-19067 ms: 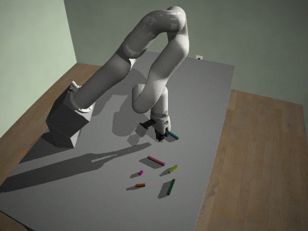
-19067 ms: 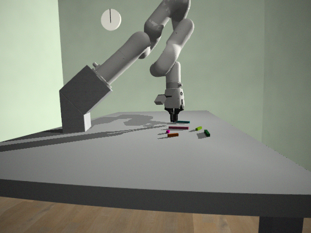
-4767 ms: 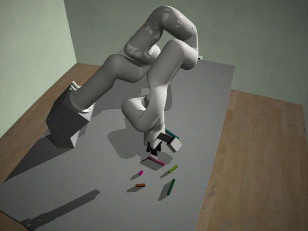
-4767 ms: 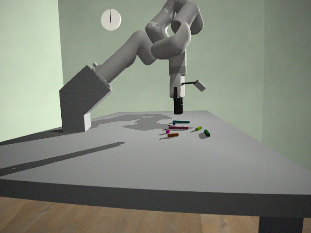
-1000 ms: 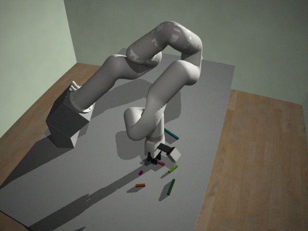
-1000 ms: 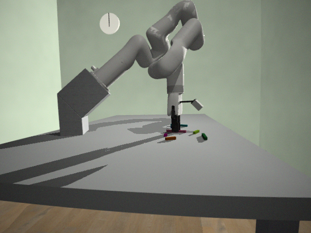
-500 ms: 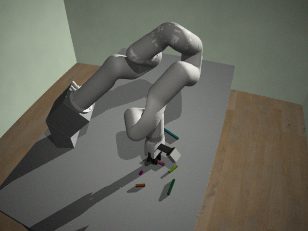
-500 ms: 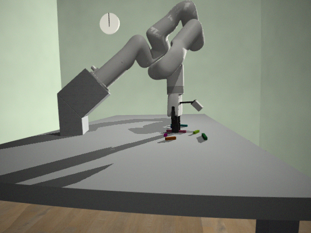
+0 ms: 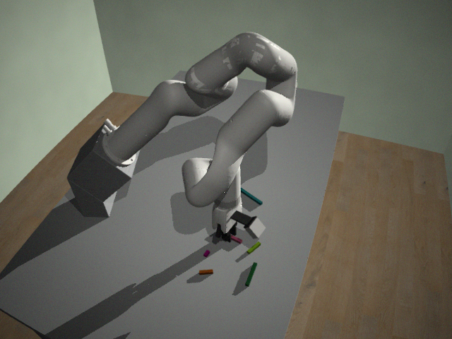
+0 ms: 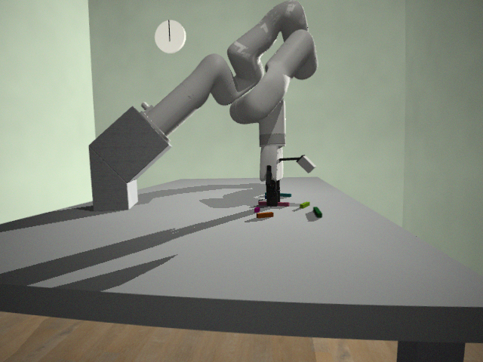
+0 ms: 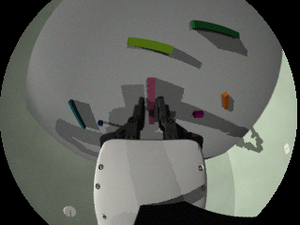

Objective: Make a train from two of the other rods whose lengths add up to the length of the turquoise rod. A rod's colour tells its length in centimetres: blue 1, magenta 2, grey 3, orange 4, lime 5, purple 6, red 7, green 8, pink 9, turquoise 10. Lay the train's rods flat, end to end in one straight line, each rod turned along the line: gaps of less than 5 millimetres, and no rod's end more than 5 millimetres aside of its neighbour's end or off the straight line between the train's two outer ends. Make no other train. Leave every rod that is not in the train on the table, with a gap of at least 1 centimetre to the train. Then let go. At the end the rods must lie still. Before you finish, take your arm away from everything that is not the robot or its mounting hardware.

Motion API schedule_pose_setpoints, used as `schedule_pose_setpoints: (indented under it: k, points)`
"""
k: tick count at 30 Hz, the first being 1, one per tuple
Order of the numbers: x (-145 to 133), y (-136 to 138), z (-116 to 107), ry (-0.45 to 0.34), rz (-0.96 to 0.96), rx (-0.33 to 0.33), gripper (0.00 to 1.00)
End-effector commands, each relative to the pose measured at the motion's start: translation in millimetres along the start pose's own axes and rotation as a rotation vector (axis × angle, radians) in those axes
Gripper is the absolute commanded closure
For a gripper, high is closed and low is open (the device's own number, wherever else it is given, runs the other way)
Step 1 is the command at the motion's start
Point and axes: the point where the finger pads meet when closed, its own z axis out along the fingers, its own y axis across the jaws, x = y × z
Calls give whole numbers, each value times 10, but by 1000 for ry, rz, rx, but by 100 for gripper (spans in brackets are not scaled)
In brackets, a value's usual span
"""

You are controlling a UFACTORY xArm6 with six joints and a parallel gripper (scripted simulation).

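I have my black fingers partly spread, straddling the flat pink rod on the grey desk, gripping nothing. The long turquoise rod lies apart from it; no train is made.

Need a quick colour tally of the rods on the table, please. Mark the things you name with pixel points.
Turquoise (image 9: 251,195) (image 10: 284,194) (image 11: 77,113): 1
Pink (image 9: 236,239) (image 10: 284,204) (image 11: 151,89): 1
Lime (image 9: 253,247) (image 10: 304,204) (image 11: 150,45): 1
Green (image 9: 251,274) (image 10: 317,212) (image 11: 215,28): 1
Orange (image 9: 206,271) (image 10: 265,215) (image 11: 225,100): 1
Magenta (image 9: 206,253) (image 10: 256,209) (image 11: 198,114): 1
Blue (image 11: 100,123): 1
Total: 7
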Motion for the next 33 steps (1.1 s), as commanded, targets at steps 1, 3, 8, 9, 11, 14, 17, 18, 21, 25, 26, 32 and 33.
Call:
schedule_pose_setpoints:
  k: [1,3,8,9,11,14,17,18,21,25,26,32,33]
  points:
    - [4,0,-3,1,0,0,76]
    - [4,0,-3,1,0,0,76]
    - [4,0,-3,1,0,0,76]
    - [4,0,-3,1,0,0,76]
    - [4,0,-3,1,0,0,76]
    - [4,0,-3,1,0,0,96]
    - [4,0,-3,1,0,0,96]
    - [4,0,-3,1,0,0,96]
    - [4,0,-3,1,0,0,96]
    - [4,0,-3,1,0,0,96]
    - [4,0,-3,1,0,0,96]
    - [4,0,-3,1,0,0,96]
    - [4,0,-3,1,0,0,96]
